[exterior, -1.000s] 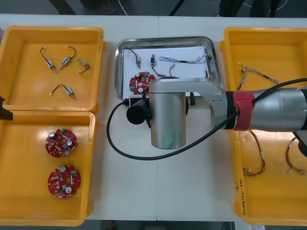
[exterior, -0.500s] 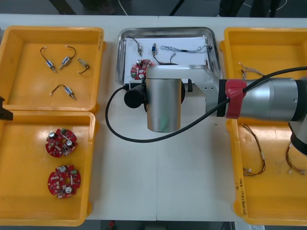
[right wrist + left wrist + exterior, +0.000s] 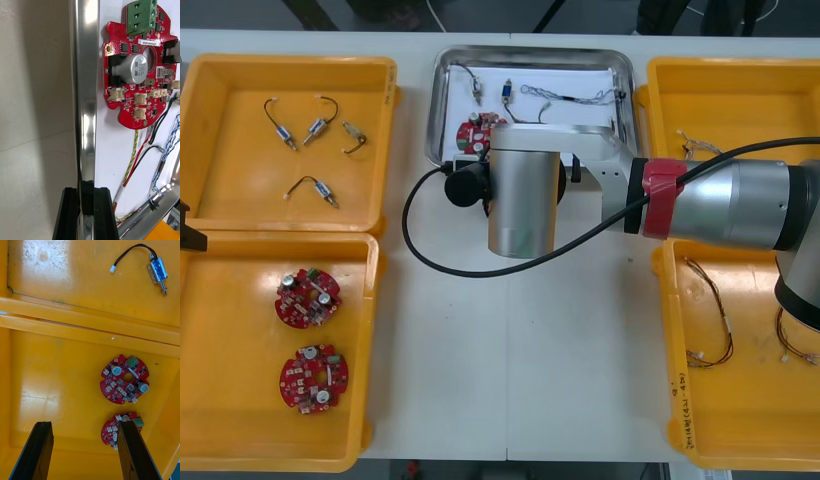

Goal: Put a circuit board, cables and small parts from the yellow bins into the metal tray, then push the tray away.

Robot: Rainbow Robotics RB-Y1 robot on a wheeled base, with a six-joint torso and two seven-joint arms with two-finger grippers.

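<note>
light bench [image 3: 510, 400] with four yellow bins [image 3: 240, 190], two at each side. right arm [image 3: 720, 205] reaches in from the right to mid-bench, its wrist housing over the near edge of the metal tray [image 3: 438, 110]. the tray sits between the two far bins, close to the bench's far edge, white inside. one round red circuit board [image 3: 472, 133] lies in the tray's near-left corner, just beside the rim. two spare boards [image 3: 307, 297] lie in the near left bin, one behind the other. a twisted blue and white cable [image 3: 565, 96] runs along the far part of the tray. the right wrist view also shows a red and yellow cable [image 3: 131, 157] and a black cable [image 3: 161, 120] trailing from the board's edge. loose cables [image 3: 710, 320] lie in the right-hand bins. two small metal parts [image 3: 506, 90] rest in the tray's far-left area, and four more parts [image 3: 280, 125] are scattered in the far left bin. right claw [image 3: 87, 210] is narrow, pinched on the tray's near rim, one finger each side. left claw [image 3: 84, 453] stands wide, holding nothing, above the near left bin and its boards.
</note>
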